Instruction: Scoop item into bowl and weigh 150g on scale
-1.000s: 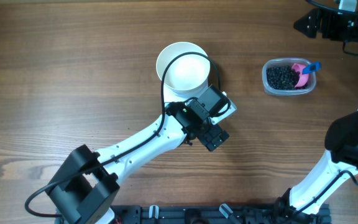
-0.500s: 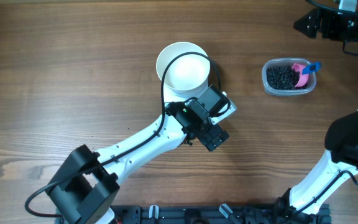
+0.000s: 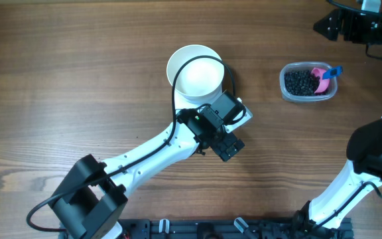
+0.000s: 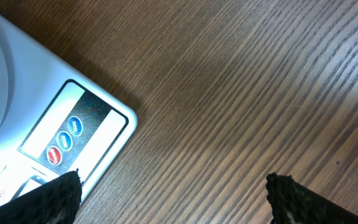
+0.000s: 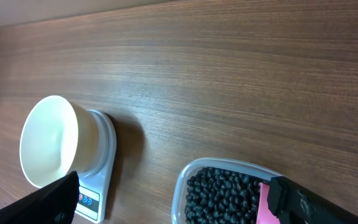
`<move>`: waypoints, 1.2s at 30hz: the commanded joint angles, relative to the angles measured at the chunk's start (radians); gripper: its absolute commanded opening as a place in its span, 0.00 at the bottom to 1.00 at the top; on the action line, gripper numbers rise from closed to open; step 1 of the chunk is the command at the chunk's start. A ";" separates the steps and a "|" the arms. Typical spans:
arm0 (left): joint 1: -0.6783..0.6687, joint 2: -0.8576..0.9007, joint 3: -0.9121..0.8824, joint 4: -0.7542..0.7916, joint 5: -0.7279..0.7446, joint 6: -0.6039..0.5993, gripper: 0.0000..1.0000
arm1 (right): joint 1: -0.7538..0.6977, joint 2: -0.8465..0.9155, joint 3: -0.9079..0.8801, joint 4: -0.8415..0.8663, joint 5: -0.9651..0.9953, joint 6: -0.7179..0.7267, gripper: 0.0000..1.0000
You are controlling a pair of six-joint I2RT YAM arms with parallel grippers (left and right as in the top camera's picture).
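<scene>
Right end effector released, empty, nearer: item with pink scoop lies at frame bottom, just ahead. Left end effector released beside scale.

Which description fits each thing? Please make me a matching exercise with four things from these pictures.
Things:
1. bowl
2. item
3. scoop
4. left gripper

Descriptions:
A. black, heaped in the clear tub
B. open, beside the scale
C. white, standing on the scale
D. pink, lying in the tub

Pairs: 1-C, 2-A, 3-D, 4-B
</scene>
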 commanded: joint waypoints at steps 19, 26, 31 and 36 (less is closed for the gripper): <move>-0.002 0.071 -0.008 -0.001 -0.052 0.044 1.00 | 0.004 -0.032 0.022 0.002 -0.019 0.004 1.00; -0.002 0.128 -0.008 0.019 -0.052 0.071 1.00 | 0.004 -0.032 0.022 0.002 -0.019 0.004 1.00; 0.030 0.156 -0.008 0.027 -0.052 0.071 1.00 | 0.004 -0.032 0.022 0.002 -0.019 0.004 1.00; 0.036 0.162 -0.008 0.028 -0.052 0.071 1.00 | 0.004 -0.032 0.022 0.002 -0.019 0.004 1.00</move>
